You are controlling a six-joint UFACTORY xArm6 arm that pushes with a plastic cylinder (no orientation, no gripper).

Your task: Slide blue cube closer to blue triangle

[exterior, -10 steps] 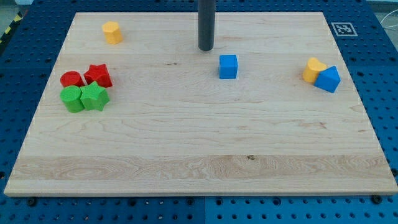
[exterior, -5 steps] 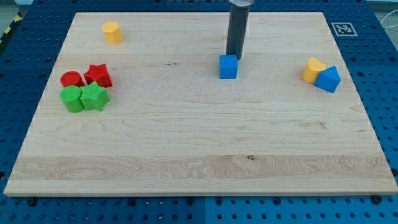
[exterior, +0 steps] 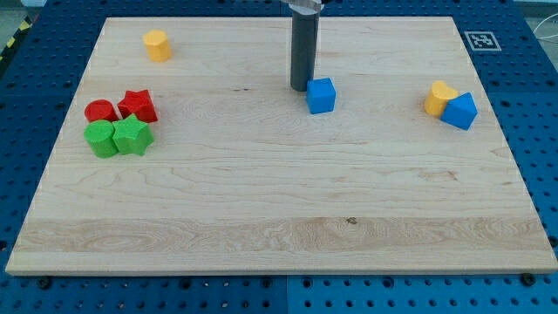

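While my tip [exterior: 302, 88] touches blue cube [exterior: 321, 95] (its left), blue triangle [exterior: 460, 111] well apart.

Pale grained wood board [exterior: 261, 201], matt blue cube [exterior: 321, 95]

Lab bench: blue pegboard [exterior: 532, 131], fiducial tag [exterior: 482, 40], wooden board [exterior: 261, 201].

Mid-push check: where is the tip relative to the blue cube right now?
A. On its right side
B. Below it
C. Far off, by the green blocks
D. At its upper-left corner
D: my tip sits at the blue cube's upper-left corner, on the side away from the blue triangle.
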